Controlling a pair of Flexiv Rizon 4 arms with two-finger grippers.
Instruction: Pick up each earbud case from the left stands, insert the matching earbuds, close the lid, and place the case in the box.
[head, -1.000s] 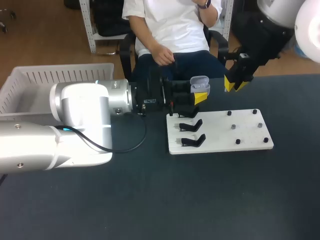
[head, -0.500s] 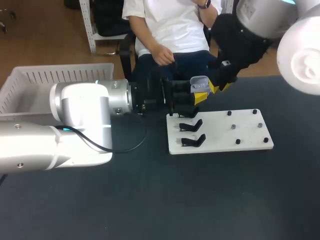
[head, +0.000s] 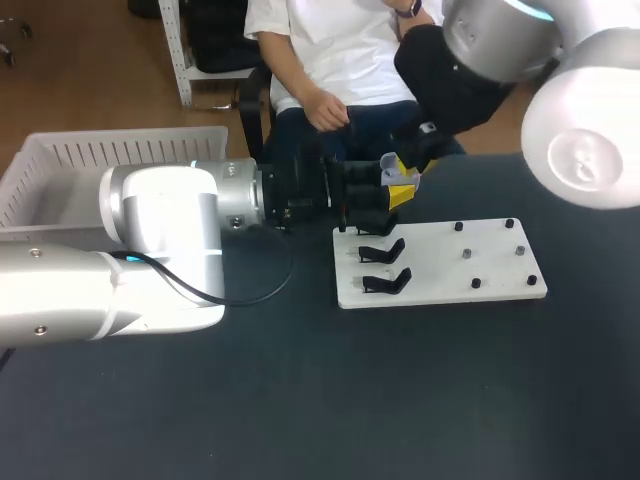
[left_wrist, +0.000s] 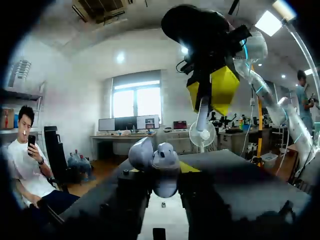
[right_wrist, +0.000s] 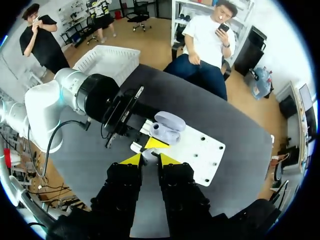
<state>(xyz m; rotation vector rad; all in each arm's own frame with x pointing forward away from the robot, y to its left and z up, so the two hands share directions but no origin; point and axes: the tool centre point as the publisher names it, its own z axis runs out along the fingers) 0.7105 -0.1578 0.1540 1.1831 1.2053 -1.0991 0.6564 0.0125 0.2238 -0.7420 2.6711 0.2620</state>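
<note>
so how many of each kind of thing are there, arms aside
earbud case: 1
earbud: 1
black stands: 3
small pegs: 6
white board: 1
white basket: 1
total: 13

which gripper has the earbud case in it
The left gripper: it is shut on the open grey earbud case. The right gripper, just above the case, pinches only a small white earbud.
</note>
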